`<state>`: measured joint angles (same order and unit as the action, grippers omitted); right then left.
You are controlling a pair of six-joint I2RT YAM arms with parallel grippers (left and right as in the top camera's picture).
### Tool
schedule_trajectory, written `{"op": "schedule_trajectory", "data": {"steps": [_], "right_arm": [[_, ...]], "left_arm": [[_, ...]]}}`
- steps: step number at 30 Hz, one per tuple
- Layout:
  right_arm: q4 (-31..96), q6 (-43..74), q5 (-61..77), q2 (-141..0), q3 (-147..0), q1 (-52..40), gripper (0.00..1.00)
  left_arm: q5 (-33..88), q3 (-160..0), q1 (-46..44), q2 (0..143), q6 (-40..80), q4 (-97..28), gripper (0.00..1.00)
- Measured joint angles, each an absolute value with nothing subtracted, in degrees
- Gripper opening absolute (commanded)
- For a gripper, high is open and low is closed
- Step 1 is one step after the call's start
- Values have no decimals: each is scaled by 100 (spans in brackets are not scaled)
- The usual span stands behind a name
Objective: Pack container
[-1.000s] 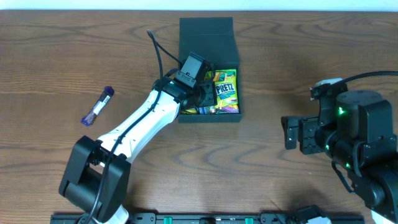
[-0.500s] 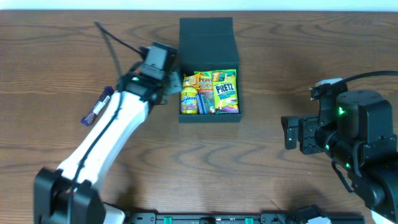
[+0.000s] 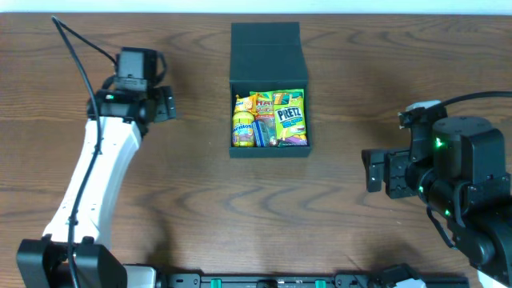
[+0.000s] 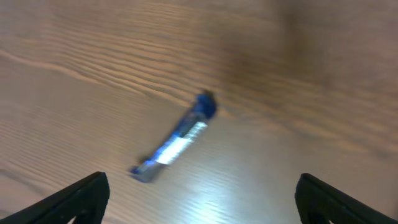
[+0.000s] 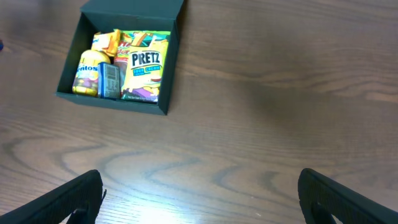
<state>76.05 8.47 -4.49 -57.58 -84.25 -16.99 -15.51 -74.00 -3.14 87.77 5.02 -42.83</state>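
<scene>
A brown wood-grain table (image 3: 344, 88) is shown. The container (image 3: 266, 50) is set on it near the far edge, with its lid folded back. A blue wrapped bar (image 4: 176, 138), blurred, is laid aslant on bare wood.

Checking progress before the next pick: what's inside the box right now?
The box holds a green Pretz packet, a yellow roll, a small blue packet between them and an orange packet nearer the lid. They cover the floor, so anything beneath is hidden.

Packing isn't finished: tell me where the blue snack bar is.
The blue snack bar lies flat on the table in the left wrist view, under the open left tool, which hovers left of the container.
</scene>
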Motion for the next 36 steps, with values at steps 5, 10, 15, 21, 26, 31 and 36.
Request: {"op": "schedule_trajectory", "data": {"steps": [5, 10, 15, 21, 26, 31, 36], "right_arm": [[7605, 847, -449, -5758, -8425, -1699, 99], [7605, 845, -449, -5758, -8425, -1699, 99], [7605, 847, -449, -5760, -8425, -1699, 99], [7605, 847, -451, -5758, -8425, -1699, 99], [7603, 847, -449, -5758, -8425, -1699, 99], [7603, 847, -449, -5758, -8425, -1699, 99], [7601, 847, -449, -5758, -8425, -1699, 99]], "left_arm": [[-1411, -7400, 276, 8853, -596, -4174, 95], [-738, -7400, 781, 9223, -1789, -4128, 95], [-443, -7400, 1041, 9797, -2438, -3997, 95], [-316, -7400, 1072, 10521, -2993, -3859, 95], [-318, -7400, 1072, 10995, -3199, -3728, 97], [-320, -7400, 1072, 11288, -3286, -3551, 90], [-301, -7452, 1072, 11419, -3323, -3507, 71]]}}
